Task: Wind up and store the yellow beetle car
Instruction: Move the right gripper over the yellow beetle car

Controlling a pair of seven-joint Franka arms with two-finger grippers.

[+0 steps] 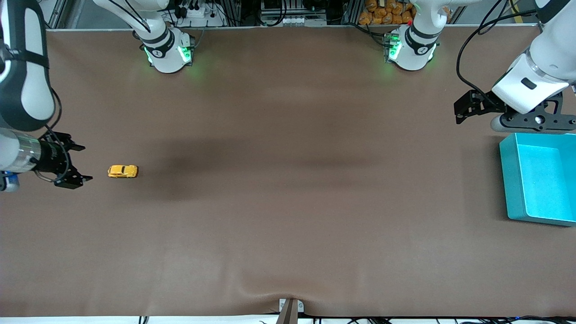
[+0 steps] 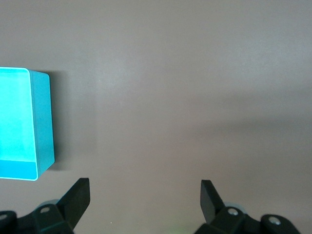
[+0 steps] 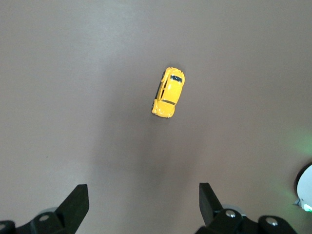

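The yellow beetle car (image 1: 122,171) sits on its wheels on the brown table (image 1: 288,216), close to the edge at the right arm's end and about midway between the robots' edge and the camera's edge. Its long axis runs along the table's length, pointing from one arm's end toward the other.

The right claw (image 1: 81,163) is the nearer one by a wide margin. It hangs just beside the car, on the side toward that same table edge, with both fingers spread wide and nothing between them. In the right wrist view the car (image 3: 168,92) lies ahead of the claw (image 3: 143,195), roughly centred on the gap between the fingers, with its length running nearly away from the claw. So the fingers look placed to close across the car's narrow width once the claw advances and comes down; little turning of the wrist seems called for.

Around the car the table is bare, so there is open room for rolling it to wind it.

The teal bin (image 1: 537,179) stands at the opposite end, against the edge at the left arm's end, well apart from the car and nearly the whole table length away. The left claw (image 1: 463,110) waits over the table beside the bin's corner nearest the robots' edge, fingers wide apart and holding nothing; the left wrist view shows the bin (image 2: 41,122) open and empty where visible.
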